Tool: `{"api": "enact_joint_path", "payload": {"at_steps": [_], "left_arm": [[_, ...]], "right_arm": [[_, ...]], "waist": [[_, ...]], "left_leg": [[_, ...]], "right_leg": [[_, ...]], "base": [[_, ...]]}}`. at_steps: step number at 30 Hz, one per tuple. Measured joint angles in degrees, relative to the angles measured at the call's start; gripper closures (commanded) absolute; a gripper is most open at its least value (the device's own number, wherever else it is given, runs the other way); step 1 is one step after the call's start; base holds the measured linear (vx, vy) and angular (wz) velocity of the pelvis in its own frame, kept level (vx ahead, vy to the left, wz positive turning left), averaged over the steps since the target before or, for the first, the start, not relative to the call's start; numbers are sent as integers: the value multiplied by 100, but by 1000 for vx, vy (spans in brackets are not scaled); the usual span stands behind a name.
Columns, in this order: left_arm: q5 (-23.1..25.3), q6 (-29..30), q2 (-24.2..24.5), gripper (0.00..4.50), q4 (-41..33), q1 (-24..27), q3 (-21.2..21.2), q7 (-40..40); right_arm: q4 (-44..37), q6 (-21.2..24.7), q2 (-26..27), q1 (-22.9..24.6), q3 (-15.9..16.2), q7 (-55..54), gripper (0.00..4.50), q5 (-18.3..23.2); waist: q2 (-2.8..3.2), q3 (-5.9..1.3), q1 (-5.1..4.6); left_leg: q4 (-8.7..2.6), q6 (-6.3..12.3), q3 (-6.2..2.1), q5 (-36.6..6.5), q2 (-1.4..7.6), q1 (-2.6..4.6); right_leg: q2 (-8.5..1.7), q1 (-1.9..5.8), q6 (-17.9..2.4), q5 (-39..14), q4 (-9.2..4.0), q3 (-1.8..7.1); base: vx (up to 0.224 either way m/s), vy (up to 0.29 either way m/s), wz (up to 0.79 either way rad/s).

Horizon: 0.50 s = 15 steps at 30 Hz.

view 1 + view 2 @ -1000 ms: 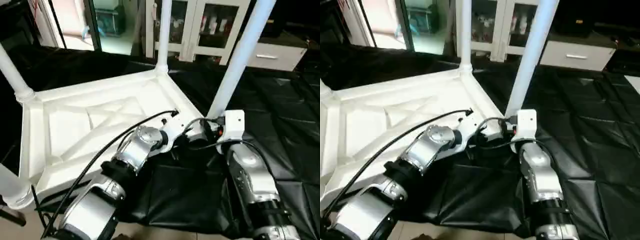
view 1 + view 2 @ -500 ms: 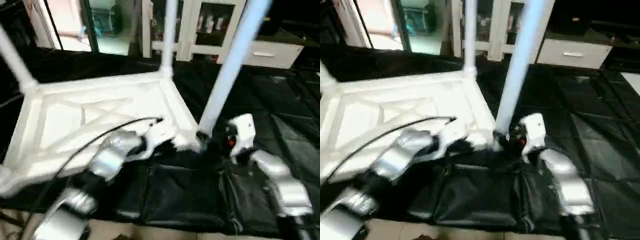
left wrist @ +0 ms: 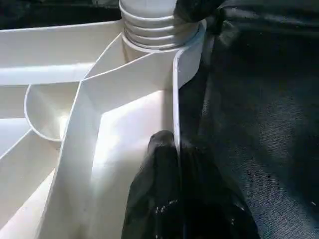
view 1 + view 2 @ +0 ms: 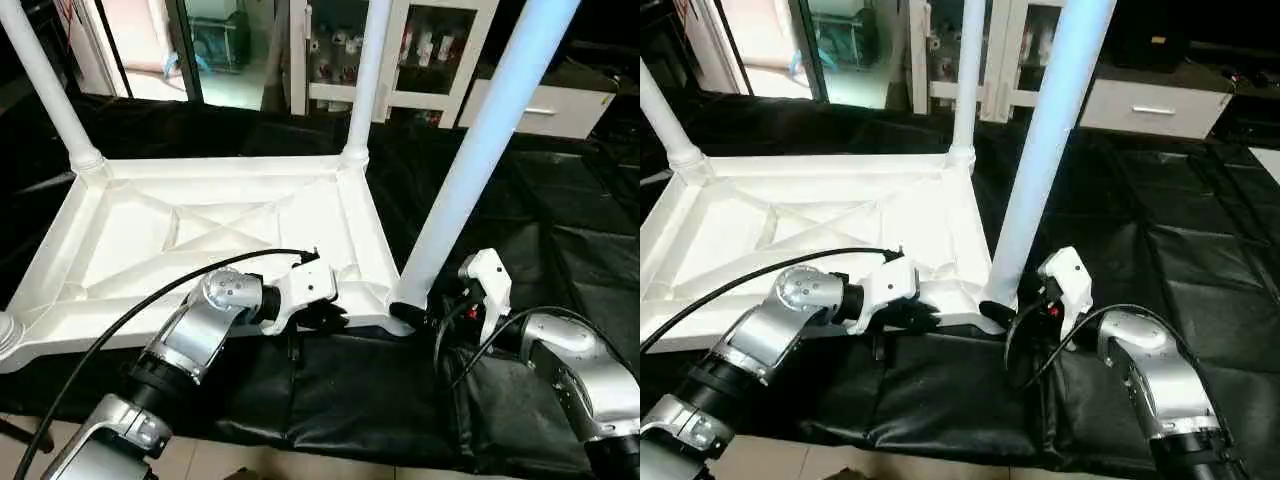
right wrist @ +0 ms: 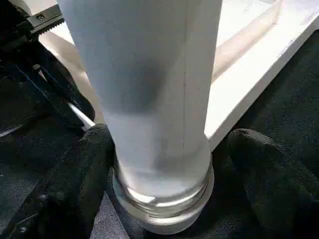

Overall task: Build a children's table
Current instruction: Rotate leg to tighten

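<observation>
- Tabletop [image 4: 200,230] lies upside down on the black-sheeted work table [image 4: 560,220], ribs up, three far legs already upright; the view has stayed still since a second ago, so its apparent shift is its own motion.
- Fourth leg [image 4: 480,150] stands at the near right corner socket, steeper than before, probably seating.
- Right gripper [image 5: 169,174], earlier less open, now straddles the leg's base, fingers wide and not clamping.
- Left gripper [image 3: 177,164] pinches the tabletop's near rim, fingers closed.
</observation>
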Motion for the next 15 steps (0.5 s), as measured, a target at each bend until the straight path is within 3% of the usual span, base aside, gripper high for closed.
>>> {"api": "enact_joint_path", "payload": {"at_steps": [15], "left_arm": [[-1, 59, 6, 450, -34, 7, 8, -2]], "right_arm": [[312, -215, 57, -135, 47, 297, 185, 79]], "waist": [[-1, 1, -10]], "left_leg": [[0, 1, 0, 1, 0, -1]], "right_leg": [[0, -1, 0, 0, 1, 0]], "base": [[0, 0, 0]]}}
